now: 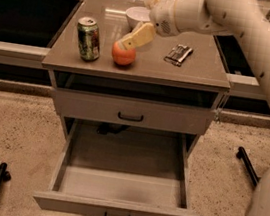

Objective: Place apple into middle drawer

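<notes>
The apple [123, 55], round and orange-red, sits on the cabinet top [146, 64] between the green can and the dark wrapper. My gripper [136, 29] reaches in from the upper right and is open. One tan finger [138, 35] slants down onto the apple's upper right side. The middle drawer [117, 209] is pulled fully out at the bottom, and its grey tray [122, 186] holds nothing.
A green can [88, 38] stands left of the apple. A white bowl [138, 14] sits behind it, partly hidden by my wrist. A dark wrapper [178, 54] lies to the right. The closed drawer front [131, 112] has a black handle. Black stand legs [248, 165] are on the floor.
</notes>
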Motion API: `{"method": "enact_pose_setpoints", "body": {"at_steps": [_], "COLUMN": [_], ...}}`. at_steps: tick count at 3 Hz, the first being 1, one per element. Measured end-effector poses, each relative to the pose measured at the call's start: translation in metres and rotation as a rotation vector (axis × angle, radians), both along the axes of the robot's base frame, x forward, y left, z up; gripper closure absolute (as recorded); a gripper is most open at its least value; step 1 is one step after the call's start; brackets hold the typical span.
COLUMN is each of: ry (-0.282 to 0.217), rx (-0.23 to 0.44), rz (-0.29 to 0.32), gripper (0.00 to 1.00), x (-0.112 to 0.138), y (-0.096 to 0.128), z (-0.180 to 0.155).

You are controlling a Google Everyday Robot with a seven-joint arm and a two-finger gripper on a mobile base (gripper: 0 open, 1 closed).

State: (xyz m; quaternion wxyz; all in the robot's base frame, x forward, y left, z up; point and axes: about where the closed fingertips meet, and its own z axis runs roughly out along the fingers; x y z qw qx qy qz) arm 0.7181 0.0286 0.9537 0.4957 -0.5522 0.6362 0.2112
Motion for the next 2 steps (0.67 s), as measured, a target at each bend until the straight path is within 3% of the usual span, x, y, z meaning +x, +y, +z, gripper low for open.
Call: {"method": "enact_pose_setpoints", "body": {"at_steps": [2], "ry": [0.120], "rx": [-0.031], "rz": [-0.004], "gripper": [0.00], "x": [0.031], "y": [0.036], "z": [-0.065]}}
